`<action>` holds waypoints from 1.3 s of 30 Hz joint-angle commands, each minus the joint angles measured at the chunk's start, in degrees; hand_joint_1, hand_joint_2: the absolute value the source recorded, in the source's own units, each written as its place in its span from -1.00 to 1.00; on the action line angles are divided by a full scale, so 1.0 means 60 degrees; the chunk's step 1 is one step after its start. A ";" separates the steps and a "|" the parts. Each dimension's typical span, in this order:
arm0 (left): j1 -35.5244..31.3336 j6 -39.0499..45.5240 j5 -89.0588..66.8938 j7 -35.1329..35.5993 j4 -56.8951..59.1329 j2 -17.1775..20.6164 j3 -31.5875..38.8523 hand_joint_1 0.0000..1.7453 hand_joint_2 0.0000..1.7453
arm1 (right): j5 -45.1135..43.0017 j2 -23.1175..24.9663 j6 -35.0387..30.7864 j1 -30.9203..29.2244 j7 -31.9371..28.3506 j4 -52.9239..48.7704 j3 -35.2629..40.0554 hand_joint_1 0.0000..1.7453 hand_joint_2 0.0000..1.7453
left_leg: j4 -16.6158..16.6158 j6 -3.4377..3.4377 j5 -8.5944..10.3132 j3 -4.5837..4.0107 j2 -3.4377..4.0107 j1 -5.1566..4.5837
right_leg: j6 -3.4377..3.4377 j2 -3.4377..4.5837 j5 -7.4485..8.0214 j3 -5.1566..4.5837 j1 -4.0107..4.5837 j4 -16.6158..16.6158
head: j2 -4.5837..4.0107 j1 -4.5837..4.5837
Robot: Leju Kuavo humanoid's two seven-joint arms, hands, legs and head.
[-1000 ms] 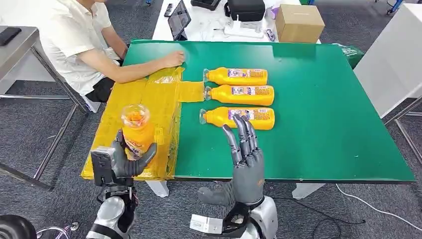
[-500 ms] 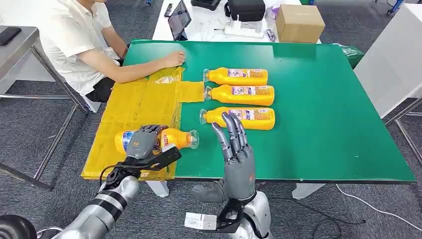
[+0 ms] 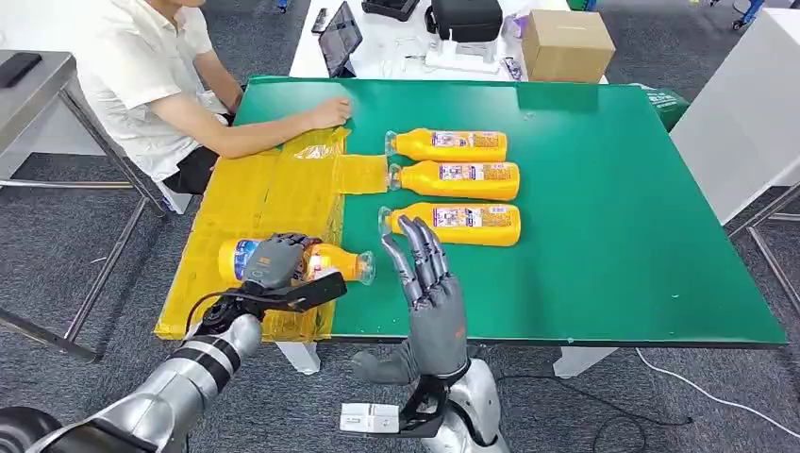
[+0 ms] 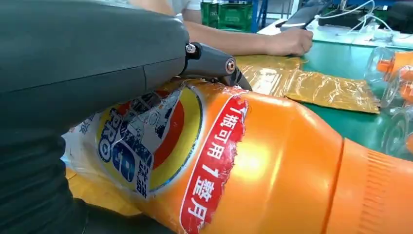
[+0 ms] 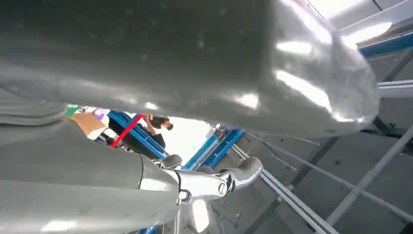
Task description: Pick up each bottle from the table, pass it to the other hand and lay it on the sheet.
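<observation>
My left hand (image 3: 274, 262) grips the orange bottle (image 3: 325, 261) lying on the yellow sheet (image 3: 255, 203); I'd release gently. Right hand (image 3: 426, 288) fingers spread.

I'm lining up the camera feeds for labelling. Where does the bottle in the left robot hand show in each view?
Head view: bottle lying on the yellow sheet, lower left, under the left robot hand.
Left wrist view: bottle fills the lower right, label facing the camera.
Right wrist view: not in it.
Shared landmark: the person's hand on the green table.
</observation>
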 commanded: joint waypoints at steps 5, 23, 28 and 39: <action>0.0286 -0.1671 0.0403 -0.0303 -0.1272 0.0000 -0.0643 -1.00 1.00 | -0.0792 -0.0340 0.0022 -0.0262 -0.0033 0.1286 0.0013 -1.00 -1.00 | -0.0017 0.0019 -0.0007 0.0046 0.0009 0.0007 | -0.0027 -0.0009 -0.0002 0.0048 0.0016 -0.0026 | 0.0000 -0.0004; 0.2624 -0.2514 0.2966 -0.1490 -0.5951 0.0343 -0.1261 -1.00 1.00 | -0.0718 -0.0318 0.0022 0.0023 -0.0033 0.1457 -0.0360 -1.00 -1.00 | -0.0013 0.0017 -0.0019 0.0034 0.0007 -0.0002 | -0.0018 -0.0011 -0.0017 0.0032 0.0006 -0.0018 | 0.0000 -0.0004; 0.3660 -0.2069 0.5869 -0.1289 -0.6873 -0.0616 0.0243 -1.00 1.00 | -0.0859 -0.0304 0.0022 0.0211 -0.0033 0.1333 -0.0313 -1.00 -1.00 | -0.0013 0.0020 -0.0027 0.0038 0.0021 -0.0003 | -0.0018 0.0003 -0.0019 0.0034 0.0006 -0.0022 | 0.0000 -0.0004; 0.2331 -0.2510 0.9702 -0.0891 -0.3433 -0.0983 0.0849 -1.00 1.00 | -0.1592 -0.0612 0.0022 -0.0058 -0.0033 0.0748 0.0688 -1.00 -1.00 | -0.0008 0.0012 -0.0007 0.0014 -0.0012 0.0000 | -0.0016 -0.0027 -0.0013 0.0015 0.0006 -0.0014 | 0.0000 -0.0004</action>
